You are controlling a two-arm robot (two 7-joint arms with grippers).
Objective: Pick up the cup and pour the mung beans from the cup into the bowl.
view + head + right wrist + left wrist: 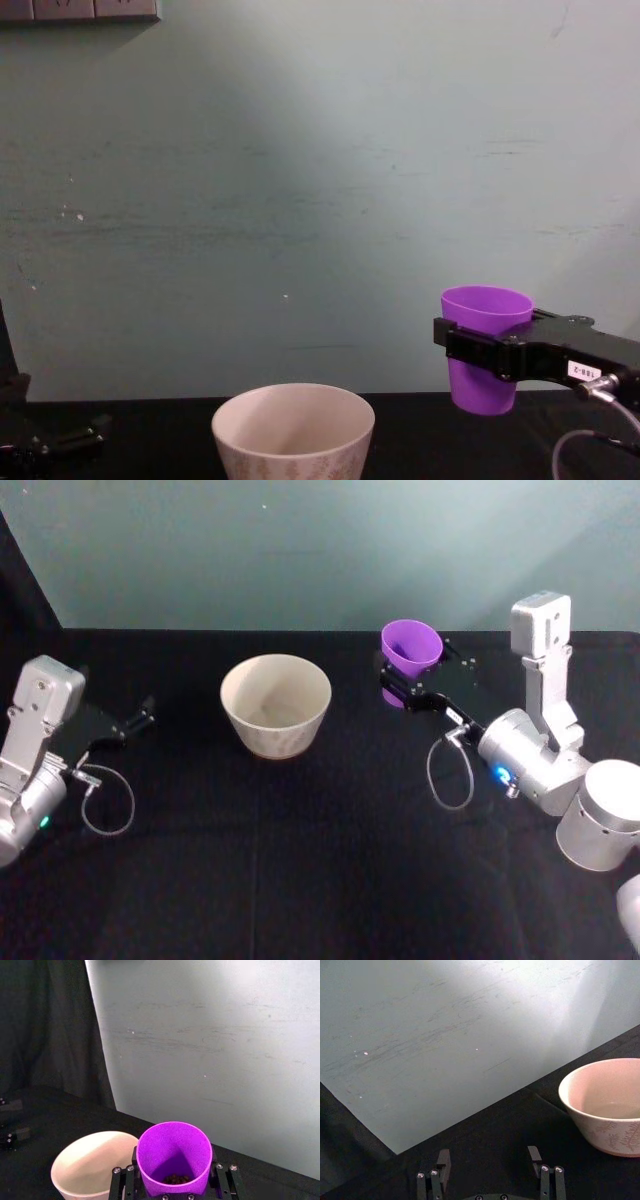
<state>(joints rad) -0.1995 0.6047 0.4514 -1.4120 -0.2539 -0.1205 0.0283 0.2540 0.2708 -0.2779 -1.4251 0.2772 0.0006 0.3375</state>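
My right hand is clamped on the cup, one finger on each side of its wall, close to the far edge of the worktop and right of its middle. From the chest, the cup stands upright in that hand, mouth up. I cannot tell whether its base touches the worktop. My right wrist camera looks down into the cup, where a small heap of dark beans lies at the bottom, and my fingers sit against its outside.

The bowl stands on the worktop about midway between the left and right edges, nearer the far edge than the near one. It is apart from the cup, toward the left edge from it. I see nothing in it; from my left wrist, the inside of the bowl looks bare.

My left hand rests low near the left edge, well apart from the bowl, its fingers spread apart and holding nothing.
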